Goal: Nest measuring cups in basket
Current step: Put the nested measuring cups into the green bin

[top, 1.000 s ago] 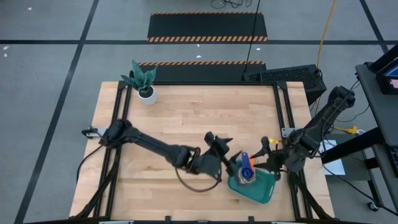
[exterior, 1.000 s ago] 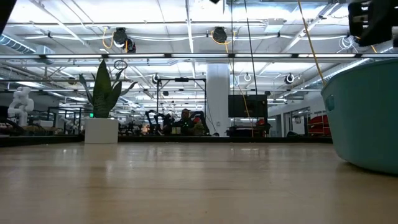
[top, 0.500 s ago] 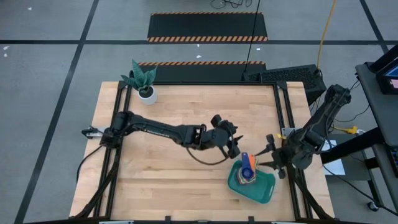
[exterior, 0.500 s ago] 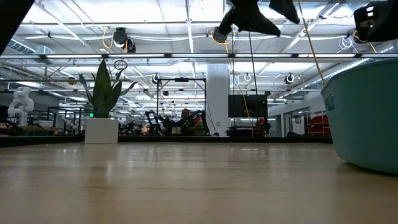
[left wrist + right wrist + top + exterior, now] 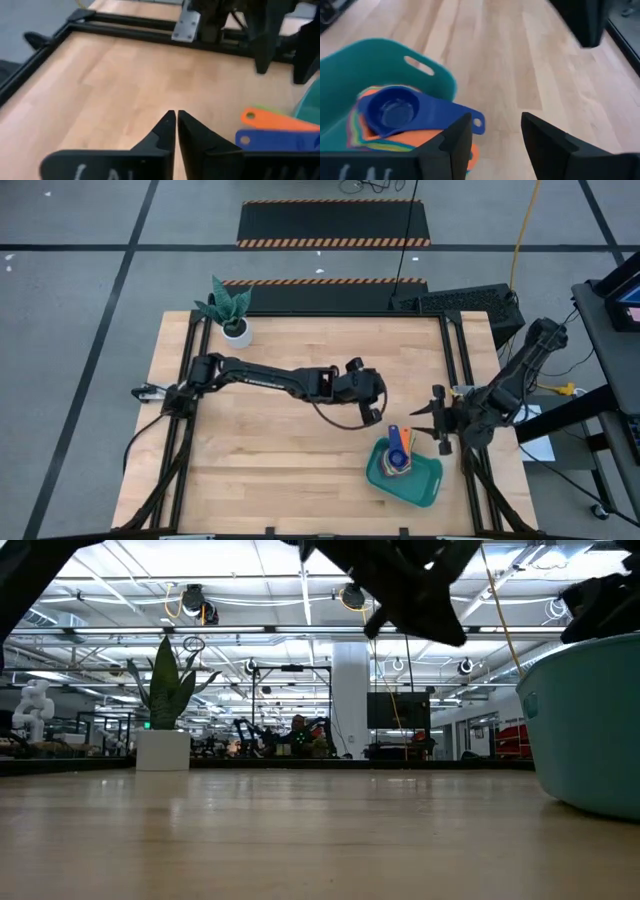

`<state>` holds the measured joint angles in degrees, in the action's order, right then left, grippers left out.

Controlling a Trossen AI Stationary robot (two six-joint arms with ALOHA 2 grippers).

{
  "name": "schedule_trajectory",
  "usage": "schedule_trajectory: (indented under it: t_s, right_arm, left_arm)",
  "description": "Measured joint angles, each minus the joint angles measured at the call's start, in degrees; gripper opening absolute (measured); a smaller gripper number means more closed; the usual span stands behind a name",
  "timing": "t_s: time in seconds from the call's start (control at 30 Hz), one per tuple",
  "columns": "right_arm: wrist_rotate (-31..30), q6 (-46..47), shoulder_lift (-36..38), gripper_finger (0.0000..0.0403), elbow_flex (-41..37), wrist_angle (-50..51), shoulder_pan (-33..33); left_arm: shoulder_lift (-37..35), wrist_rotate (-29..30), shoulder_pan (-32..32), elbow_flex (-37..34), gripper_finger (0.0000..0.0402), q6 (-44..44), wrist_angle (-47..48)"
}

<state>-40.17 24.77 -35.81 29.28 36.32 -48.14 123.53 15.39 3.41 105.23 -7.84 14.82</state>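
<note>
The teal basket (image 5: 425, 485) sits near the table's near right corner. Inside it lies a stack of measuring cups (image 5: 399, 456): a blue cup (image 5: 390, 110) on top, with orange (image 5: 427, 139) and other colours under it. Their handles (image 5: 277, 120) stick out over the basket's far rim. My left gripper (image 5: 376, 416) hangs shut above the bare wood, just beyond the basket's far left corner, with nothing between its fingers (image 5: 167, 125). My right gripper (image 5: 495, 127) stands open at the basket's right side, above the table edge, and it holds nothing.
A white pot with a green plant (image 5: 236, 330) stands at the far left corner. Black frame rails (image 5: 455, 355) run along the table's sides. A dark keyboard (image 5: 465, 301) lies beyond the far right corner. Bare wood (image 5: 280, 450) spreads left of the basket.
My left gripper has drawn back from the basket's left side toward the table's far edge, swinging its arm round, and its fingers have shut on nothing. My right gripper has rolled a little where it stands. The cups stay in the basket.
</note>
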Motion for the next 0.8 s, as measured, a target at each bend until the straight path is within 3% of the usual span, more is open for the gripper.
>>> schedule_trajectory:
  t_s: [0.17, 0.4, 0.63, 0.8]
  right_arm:
    - [6.15, -0.11, -2.03, 0.0135, 0.0, -0.5, 6.78]
    - [14.25, -4.52, -7.7, 0.0076, 0.0, -4.22, 19.97]
    - [29.07, -12.29, -13.86, 0.0034, 0.0, -7.33, 32.27]
    - [38.58, -15.6, -18.11, 0.0021, -0.02, -10.1, 36.7]
  left_arm:
    - [0.8, -3.41, 1.83, 0.07, 0.0004, 0.54, 2.11]
    - [0.54, -1.62, 8.52, 0.07, 0.0005, 4.55, 1.33]
    - [1.51, -12.32, 14.96, 0.12, 0.0012, 8.98, -5.03]
    - [6.28, -14.35, 19.61, 0.09, 0.0004, 11.44, -11.3]
